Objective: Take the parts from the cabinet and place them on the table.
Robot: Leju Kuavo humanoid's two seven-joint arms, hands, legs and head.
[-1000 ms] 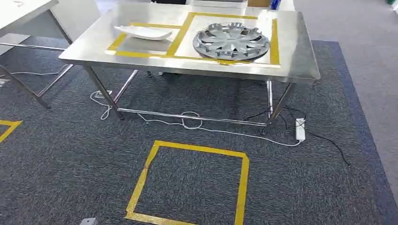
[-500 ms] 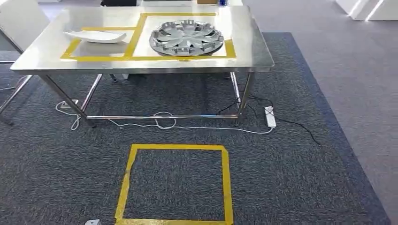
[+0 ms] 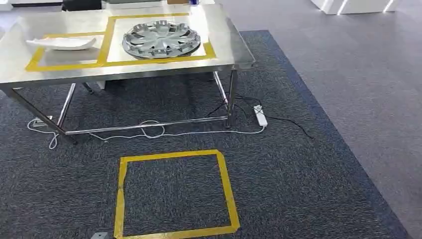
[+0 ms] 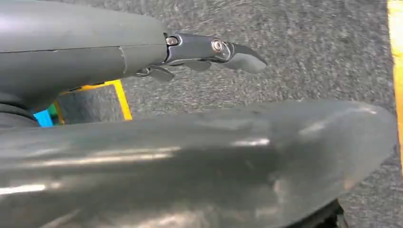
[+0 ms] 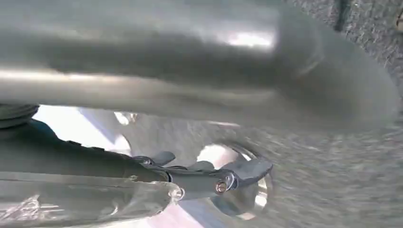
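A silver wheel cover (image 3: 160, 38) lies in the right yellow-taped box on the steel table (image 3: 234, 52), at the upper left of the head view. A white curved part (image 3: 62, 43) lies in the left taped box. In the left wrist view my left hand (image 4: 180, 156) hangs over dark carpet with its fingers (image 4: 214, 50) stretched out, holding nothing. My right hand (image 5: 166, 80) is just as empty in the right wrist view, fingers (image 5: 228, 178) extended over blurred carpet and something bright.
A yellow tape square (image 3: 171, 194) marks the carpet in front of the table. A white power strip (image 3: 260, 115) and cables lie by the table's right legs. Plain grey floor (image 3: 358, 89) runs past the carpet's right edge.
The whole picture has slid left, so the camera has turned to the right. The wheel cover and the white part keep their places on the table.
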